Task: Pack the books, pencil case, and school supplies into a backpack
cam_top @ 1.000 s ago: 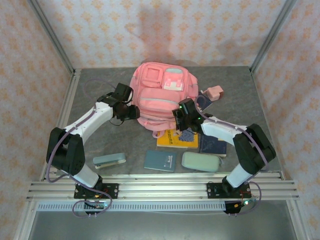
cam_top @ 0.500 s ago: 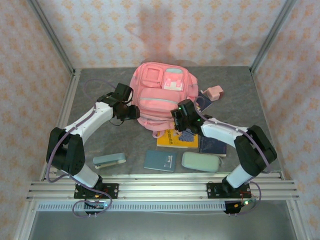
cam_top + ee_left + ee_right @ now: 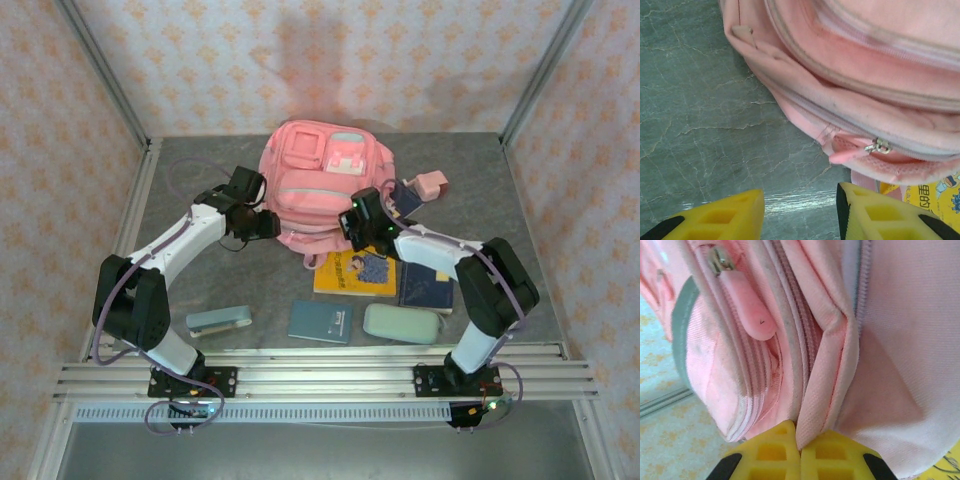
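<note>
Right now the right jaws are shut tight on a fold of pink fabric along the right side of the backpack [image 3: 322, 180]. Their yellow tips meet with the cloth pinched between them, next to a zip with a pink pull tab [image 3: 747, 310]. The left jaws stand partly open with nothing between them. They hover over bare tabletop [image 3: 700, 125] just off the backpack's near-left corner, where a small metal zip slider [image 3: 879, 146] shows.

The yellow book [image 3: 352, 272] lies flat right at the backpack's near edge. A navy book [image 3: 427, 290] lies in front of the backpack and to its right. Further in front of the backpack lie a teal notebook [image 3: 320, 321] and, more to the right, the mint pencil case [image 3: 402, 323]. The blue-grey stapler-like bar [image 3: 219, 320] lies well apart from the backpack, in front and to its left. The pink sharpener [image 3: 432, 185] sits near the backpack's right side, with a second navy book [image 3: 405, 198] between them.
</note>
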Robot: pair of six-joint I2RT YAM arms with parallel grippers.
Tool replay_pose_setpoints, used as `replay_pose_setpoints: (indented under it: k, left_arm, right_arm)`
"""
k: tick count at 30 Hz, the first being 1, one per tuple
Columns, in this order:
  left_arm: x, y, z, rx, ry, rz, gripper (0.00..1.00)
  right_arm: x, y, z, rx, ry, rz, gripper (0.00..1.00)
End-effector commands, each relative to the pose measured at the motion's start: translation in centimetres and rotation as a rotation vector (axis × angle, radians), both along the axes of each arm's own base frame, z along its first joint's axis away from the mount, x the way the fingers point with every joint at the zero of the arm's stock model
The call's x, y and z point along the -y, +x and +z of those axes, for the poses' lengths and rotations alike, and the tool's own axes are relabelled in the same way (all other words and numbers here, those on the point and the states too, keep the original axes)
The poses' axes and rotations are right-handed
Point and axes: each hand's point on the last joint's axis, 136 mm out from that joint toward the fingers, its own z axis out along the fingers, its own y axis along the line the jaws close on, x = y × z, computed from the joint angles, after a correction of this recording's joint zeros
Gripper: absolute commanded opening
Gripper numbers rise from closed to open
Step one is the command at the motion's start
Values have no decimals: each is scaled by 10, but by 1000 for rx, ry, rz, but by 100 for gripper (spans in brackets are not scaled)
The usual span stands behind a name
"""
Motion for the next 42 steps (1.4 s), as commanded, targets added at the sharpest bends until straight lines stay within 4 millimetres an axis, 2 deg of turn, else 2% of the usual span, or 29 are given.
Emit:
replay_pose_setpoints:
  k: [1, 8, 12, 19, 29, 35, 42]
  left_arm:
    - [9, -2, 0, 7, -20, -39, 43]
    - [51, -4, 25, 86, -14, -229, 43]
    - [68, 0, 30, 128, 40, -303, 44]
    - [61, 18, 23, 137, 152, -308, 44]
    - [58, 29, 0, 96, 225, -322, 43]
    - [58, 38, -6, 94, 253, -318, 43]
    - [61, 49, -12, 93, 267, -314, 35]
  right_arm:
    - [6, 29, 52, 164, -28, 43, 0]
    - [0, 39, 89, 173, 79, 190, 0]
    - [-5, 37, 104, 196, 122, 242, 0]
    - [-6, 32, 114, 208, 172, 257, 0]
    - [-8, 30, 118, 215, 228, 257, 0]
    - [-12, 30, 119, 215, 269, 258, 0]
    - [-15, 29, 120, 218, 304, 260, 0]
